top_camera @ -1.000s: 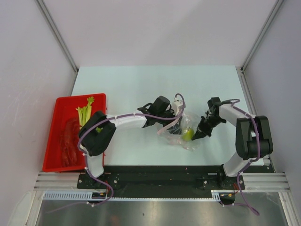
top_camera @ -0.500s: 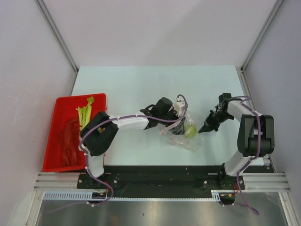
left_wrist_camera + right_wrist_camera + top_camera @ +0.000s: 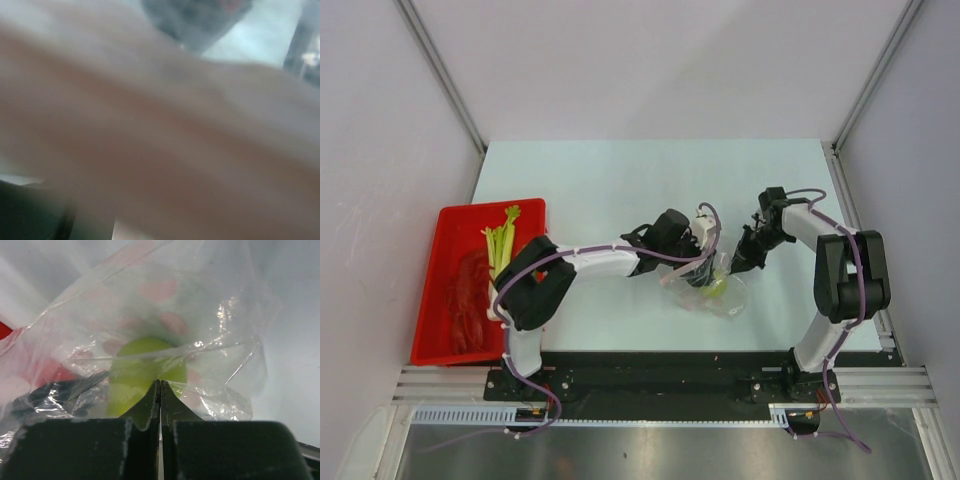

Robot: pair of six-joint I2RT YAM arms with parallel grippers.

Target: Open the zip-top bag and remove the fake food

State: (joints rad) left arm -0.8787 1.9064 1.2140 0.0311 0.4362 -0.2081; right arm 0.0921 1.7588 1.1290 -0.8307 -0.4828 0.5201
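Observation:
The zip-top bag [image 3: 720, 290] lies crumpled at mid table, its pink strip [image 3: 669, 279] at its left. The yellow-green pear [image 3: 717, 288] is inside it and also shows in the right wrist view [image 3: 142, 372] through the film [image 3: 215, 315]. My left gripper [image 3: 697, 268] is at the bag's mouth with its dark fingers under the plastic. The left wrist view is a pinkish blur, so its jaws are hidden. My right gripper [image 3: 735, 263] is shut [image 3: 160, 383], pinching film at the bag's right edge. The red lobster [image 3: 470, 295] and the stalk vegetable [image 3: 500, 240] lie in the tray. I cannot make out the grapes.
The red tray [image 3: 430, 340] stands at the table's left edge, beside the left arm's base. White walls and metal rails close in the table at the back and on both sides. The black mounting rail [image 3: 650, 375] runs along the near edge.
My right gripper swung out to the right, then came back to the bag's upper right edge. The pear stayed at about the same spot. The left gripper stayed at the bag.

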